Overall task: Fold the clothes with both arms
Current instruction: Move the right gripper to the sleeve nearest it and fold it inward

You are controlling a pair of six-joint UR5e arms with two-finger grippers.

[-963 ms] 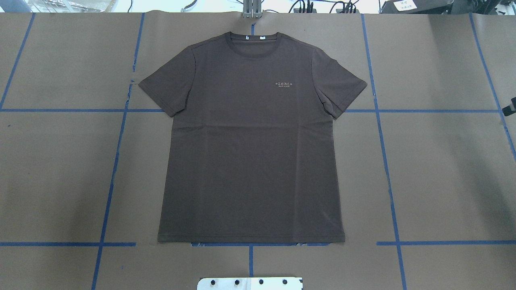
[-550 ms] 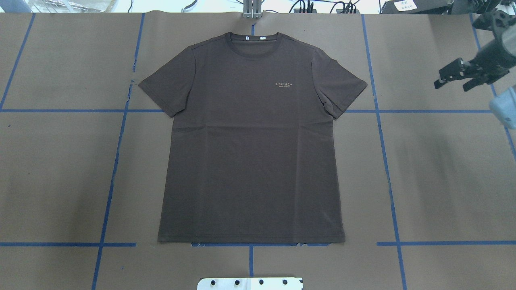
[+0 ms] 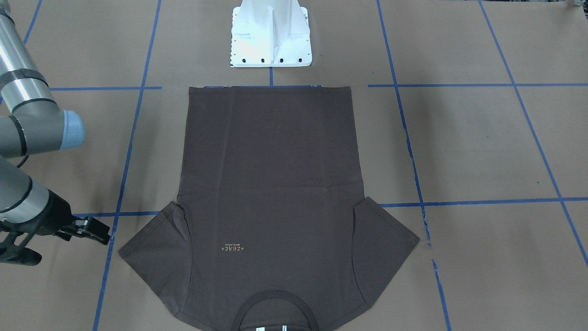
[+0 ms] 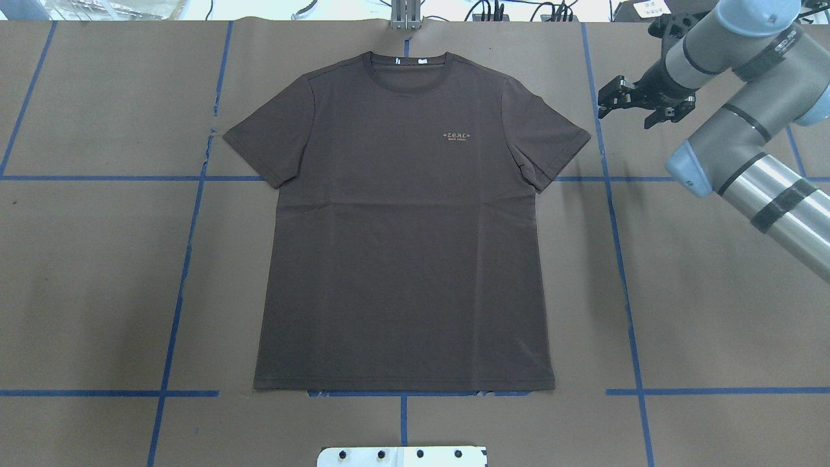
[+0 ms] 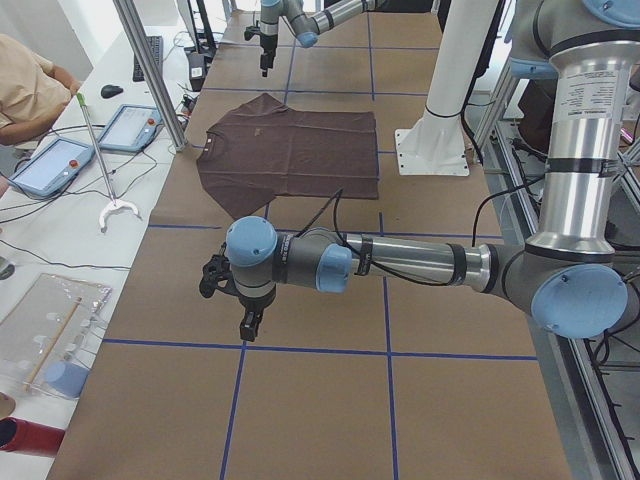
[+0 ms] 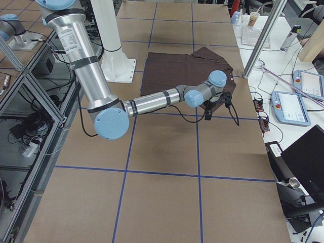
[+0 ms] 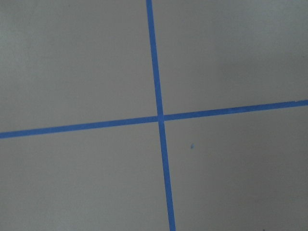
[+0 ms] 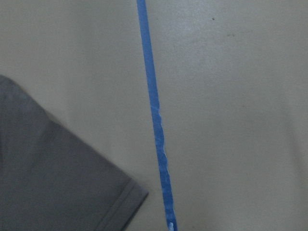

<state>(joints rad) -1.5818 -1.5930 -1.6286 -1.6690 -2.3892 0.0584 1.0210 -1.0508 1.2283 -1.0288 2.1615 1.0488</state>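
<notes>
T-shirt (image 4: 402, 259): dark brown, flat and front up mid-counter (image 4: 97, 259). Hem toward the white pedestal base (image 3: 271, 37), collar (image 4: 408, 68) toward the far edge. White neck labels (image 4: 408, 60) show inside the collar; pale chest lettering (image 4: 456, 135) reads upright from overhead. Position and creases match a second ago. Unfolded.

Right arm (image 4: 746, 97): the main change. A second ago only a sliver showed at the overhead view's right edge. At 0.6 s ago its tool was well out to the right of the shirt. Now the right tool (image 4: 626, 117) has come in toward the shirt. It hangs near the tip of the sleeve (image 4: 551, 143) on that side, about over the blue tape (image 4: 600, 130) line, with no cloth contact. Jaws stand apart, nothing between them. The right wrist view shows the sleeve's hemmed corner at lower left and the tape strip just beside it, not touching.

Left arm (image 5: 400, 265): absent from the overhead view, as before; seen from the side only. Left tool (image 5: 247, 325) points down over bare counter, well apart from the shirt. Apart or together: cannot tell from this angle. The left wrist view shows only a tape crossing (image 7: 160, 117) on brown paper.
</notes>
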